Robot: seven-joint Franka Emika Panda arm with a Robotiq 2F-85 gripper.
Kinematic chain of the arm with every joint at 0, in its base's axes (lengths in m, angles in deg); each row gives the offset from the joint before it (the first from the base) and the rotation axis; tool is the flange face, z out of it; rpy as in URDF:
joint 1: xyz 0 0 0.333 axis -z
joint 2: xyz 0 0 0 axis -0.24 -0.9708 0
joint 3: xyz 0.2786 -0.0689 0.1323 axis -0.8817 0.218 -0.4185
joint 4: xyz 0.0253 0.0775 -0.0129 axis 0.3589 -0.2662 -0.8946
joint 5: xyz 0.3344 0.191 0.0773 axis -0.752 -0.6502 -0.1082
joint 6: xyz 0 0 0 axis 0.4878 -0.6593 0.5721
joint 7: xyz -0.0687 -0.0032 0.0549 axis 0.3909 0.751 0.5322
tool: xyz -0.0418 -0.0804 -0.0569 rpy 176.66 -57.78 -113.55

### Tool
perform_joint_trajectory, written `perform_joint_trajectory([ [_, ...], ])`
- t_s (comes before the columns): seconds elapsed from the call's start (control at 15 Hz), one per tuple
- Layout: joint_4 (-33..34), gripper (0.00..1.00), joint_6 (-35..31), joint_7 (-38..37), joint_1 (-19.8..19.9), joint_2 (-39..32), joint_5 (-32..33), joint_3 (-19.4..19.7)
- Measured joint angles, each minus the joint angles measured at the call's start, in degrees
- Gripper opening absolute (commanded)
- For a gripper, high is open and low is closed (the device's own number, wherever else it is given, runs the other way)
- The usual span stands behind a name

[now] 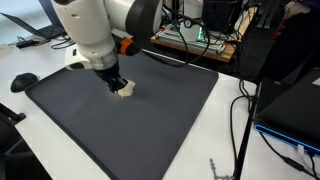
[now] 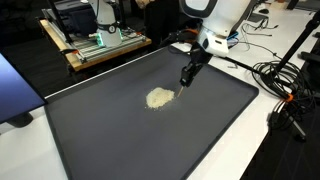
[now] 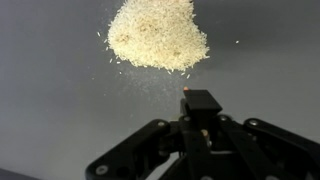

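While the arm leans low over the dark mat [image 2: 120, 120] covering the counter [image 1: 225, 130], the gripper [image 2: 187, 76] hangs just beside a small heap of pale grains [image 2: 158, 98], apart from it in an exterior view. The wrist view shows the heap [image 3: 158, 35] spread on the mat ahead of the fingers [image 3: 202, 103], loose grains scattered around its edge. The fingers stand nearly together

No legible text, label, brand or number anywhere.
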Motion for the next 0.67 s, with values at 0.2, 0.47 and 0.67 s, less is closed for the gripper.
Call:
perform_joint_trajectory([
  [0.2, -0.07, 0.03, 0.0, 5.13, 4.2, 0.66, -5.63, -0.62],
  [0.47, -0.53, 0.03, 0.0, 10.82, 9.27, 1.68, -12.13, -1.23],
  [0.67, -1.65, 0.03, 0.0, 15.45, 13.1, 2.64, -16.71, -1.74],
])
